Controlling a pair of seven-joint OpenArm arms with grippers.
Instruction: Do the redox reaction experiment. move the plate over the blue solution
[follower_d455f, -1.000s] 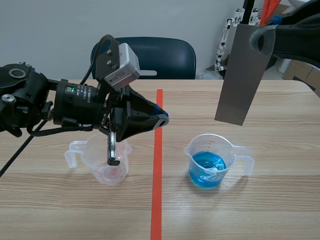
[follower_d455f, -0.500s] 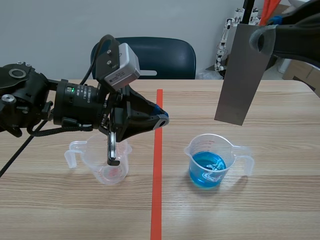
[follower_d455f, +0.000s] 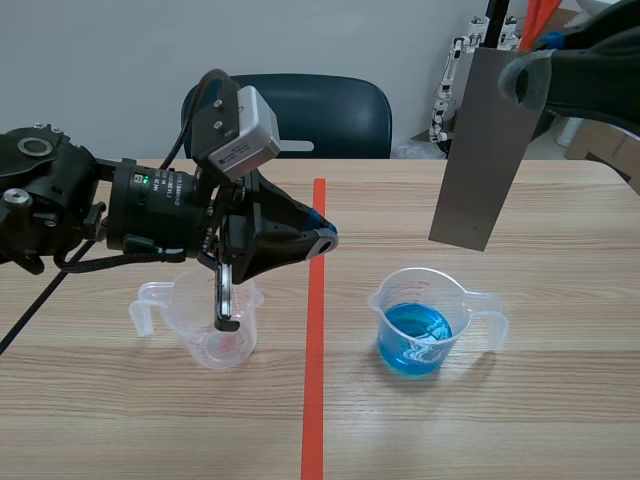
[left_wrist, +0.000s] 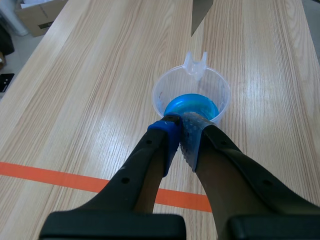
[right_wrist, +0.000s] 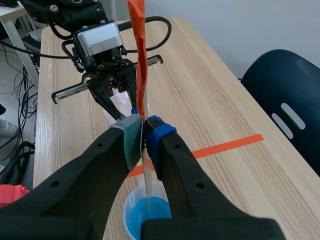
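A grey metal plate hangs upright from my right gripper, which is shut on its upper edge. Its lower edge is above and a little behind the clear beaker of blue solution. The right wrist view has the plate edge-on between the pads, with the blue beaker straight below. My left gripper is shut on nothing and held above the table by the tape line. Ahead of the left gripper stand the blue beaker and the plate's lower corner.
A second clear beaker with a faint pink trace stands under the left arm, left of the orange tape line. A dark blue chair is behind the table's far edge. Bare wood lies around both beakers.
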